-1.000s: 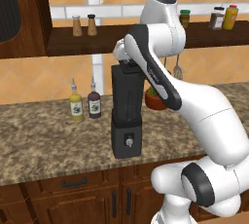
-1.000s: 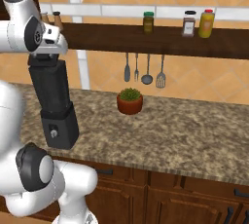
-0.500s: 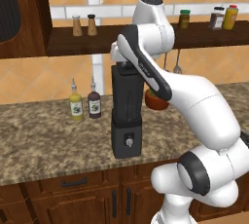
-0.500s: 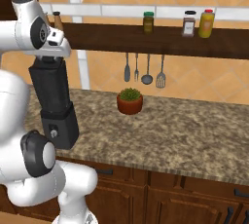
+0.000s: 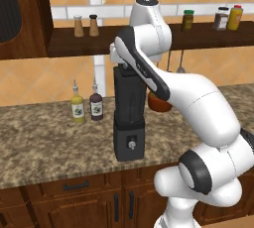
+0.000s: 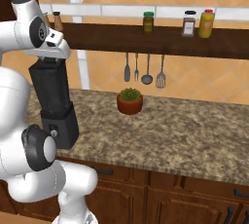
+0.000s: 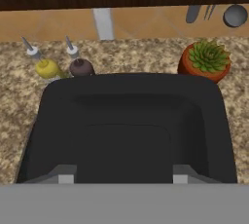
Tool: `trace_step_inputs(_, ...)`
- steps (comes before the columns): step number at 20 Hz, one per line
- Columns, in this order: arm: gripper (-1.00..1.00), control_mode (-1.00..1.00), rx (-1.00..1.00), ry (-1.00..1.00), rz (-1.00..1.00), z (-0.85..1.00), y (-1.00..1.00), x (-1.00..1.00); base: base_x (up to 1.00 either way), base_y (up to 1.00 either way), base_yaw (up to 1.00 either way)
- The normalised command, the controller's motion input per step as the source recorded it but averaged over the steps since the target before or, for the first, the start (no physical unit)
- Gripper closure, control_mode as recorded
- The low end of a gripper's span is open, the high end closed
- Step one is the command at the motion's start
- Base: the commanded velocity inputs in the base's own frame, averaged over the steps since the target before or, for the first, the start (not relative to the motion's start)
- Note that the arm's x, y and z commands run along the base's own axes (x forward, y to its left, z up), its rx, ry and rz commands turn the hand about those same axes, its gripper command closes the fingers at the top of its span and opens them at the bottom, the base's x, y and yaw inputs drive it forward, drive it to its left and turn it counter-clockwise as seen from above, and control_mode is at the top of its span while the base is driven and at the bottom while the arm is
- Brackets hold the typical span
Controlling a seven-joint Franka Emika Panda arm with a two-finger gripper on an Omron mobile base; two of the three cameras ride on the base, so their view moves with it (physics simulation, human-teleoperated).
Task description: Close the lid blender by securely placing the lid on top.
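Black lid (image 7: 129, 130) lies square under the claw (image 7: 124, 177), at the top of the blender (image 5: 129, 118), which stands on the granite worktop (image 6: 185, 135) beside two sauce bottles (image 5: 86, 105). Over the last second the upper arm has swung while the wrist stayed above the jar, suggesting seating is nearly done; the claw's grip cannot be told.

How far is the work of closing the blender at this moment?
The lid appears brought to the blender: in the hand view it lies square under the hand, raised centre showing. In hand: the arm's end sits right above the jar top. Left: confirming it is seated and letting go. Whether the pincer is open or shut cannot be told.
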Motion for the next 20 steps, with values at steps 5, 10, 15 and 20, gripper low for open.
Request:
trace_step_inputs(5, 1.0, -1.0, 0.0, 0.0, -0.02, -0.13, 0.11, -0.11, 0.0, 0.0, 0.0)
trace_step_inputs(10, 1.0, -1.0, 0.0, 0.0, -0.01, -0.03, 0.23, -0.02, 0.0, 0.0, 0.0)
trace_step_inputs(15, 1.0, -1.0, 0.02, 0.0, 0.0, -0.03, 0.17, -0.03, 0.0, 0.0, 0.0)
trace_step_inputs(20, 1.0, -1.0, 0.04, 0.0, -0.02, -0.15, -0.05, 0.0, 0.0, 0.0, 0.0)
